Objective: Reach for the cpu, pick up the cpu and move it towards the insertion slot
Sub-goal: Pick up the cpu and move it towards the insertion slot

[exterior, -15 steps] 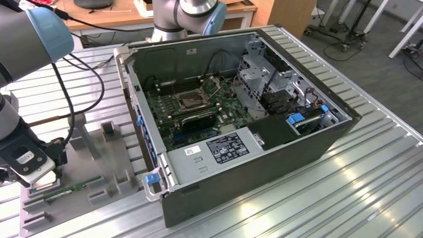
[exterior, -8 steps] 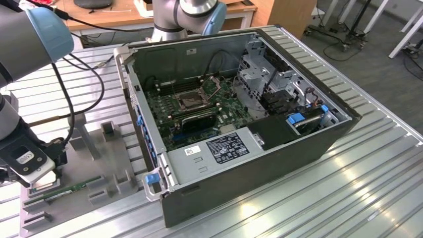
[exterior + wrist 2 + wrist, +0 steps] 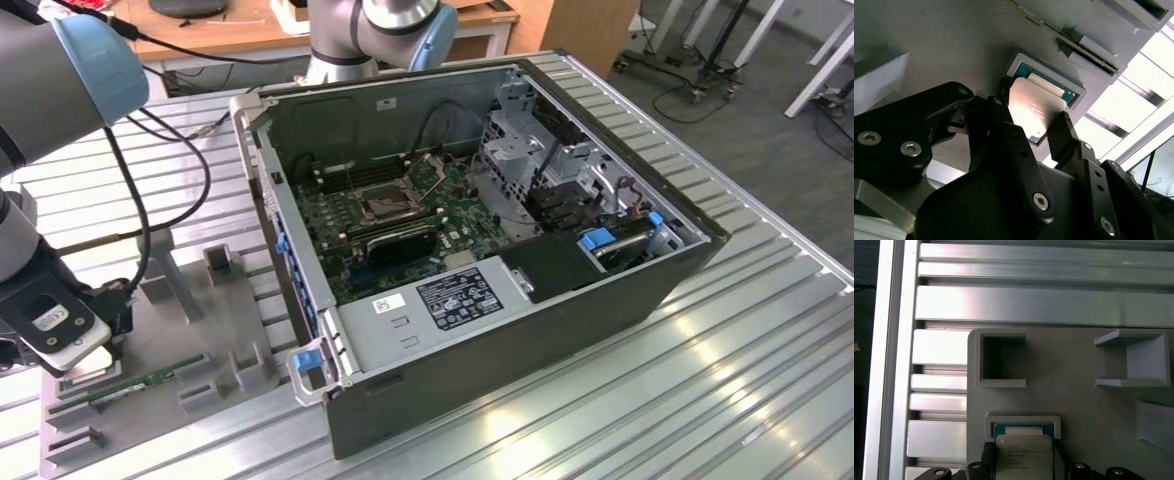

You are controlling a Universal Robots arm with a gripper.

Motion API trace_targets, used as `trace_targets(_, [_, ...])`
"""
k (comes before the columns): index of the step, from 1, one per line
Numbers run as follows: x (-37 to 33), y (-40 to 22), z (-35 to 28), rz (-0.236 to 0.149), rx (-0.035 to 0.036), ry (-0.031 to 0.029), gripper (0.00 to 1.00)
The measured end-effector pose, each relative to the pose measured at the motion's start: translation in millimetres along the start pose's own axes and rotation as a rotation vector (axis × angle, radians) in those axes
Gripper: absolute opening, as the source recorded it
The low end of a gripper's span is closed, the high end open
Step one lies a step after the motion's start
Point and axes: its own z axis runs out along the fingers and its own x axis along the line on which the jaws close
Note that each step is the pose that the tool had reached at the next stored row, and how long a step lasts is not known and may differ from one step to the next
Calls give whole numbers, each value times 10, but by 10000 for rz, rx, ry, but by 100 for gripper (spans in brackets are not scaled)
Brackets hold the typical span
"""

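The arm (image 3: 47, 70) comes down at the exterior view's lower left, with the gripper (image 3: 78, 365) low over a grey holder tray (image 3: 200, 330) that lies on the ribbed metal worktop (image 3: 694, 400). In both wrist views the cpu (image 3: 1036, 102) (image 3: 1023, 455) lies in a shallow square pocket (image 3: 1023, 418) of that tray, silvery face up, with a strip of its green board showing along one edge. The gripper (image 3: 1031, 120) is right at the chip, its black jaws standing one on each side and close to its edges. Whether they press on it or stand just clear cannot be told.

A long green memory stick (image 3: 140, 383) lies on the tray near the gripper. In the first wrist view a deeper square pocket (image 3: 1001, 360) sits beside the chip's pocket.

The open computer case (image 3: 534, 330) takes the middle of the exterior view, to the exterior view's right of the tray. The insertion slot (image 3: 387, 205) is on the green board inside it, a metal-framed square with a dark centre, well apart from the gripper and the chip.
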Motion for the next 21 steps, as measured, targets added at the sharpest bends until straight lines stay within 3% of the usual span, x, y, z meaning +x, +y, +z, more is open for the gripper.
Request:
trace_targets(6, [1,0,-3,0,-1,-1,54])
trace_targets(11, [1,3,-66,0,0,0,54])
trace_targets(21, [1,14,-350,0,-1,-1,54])
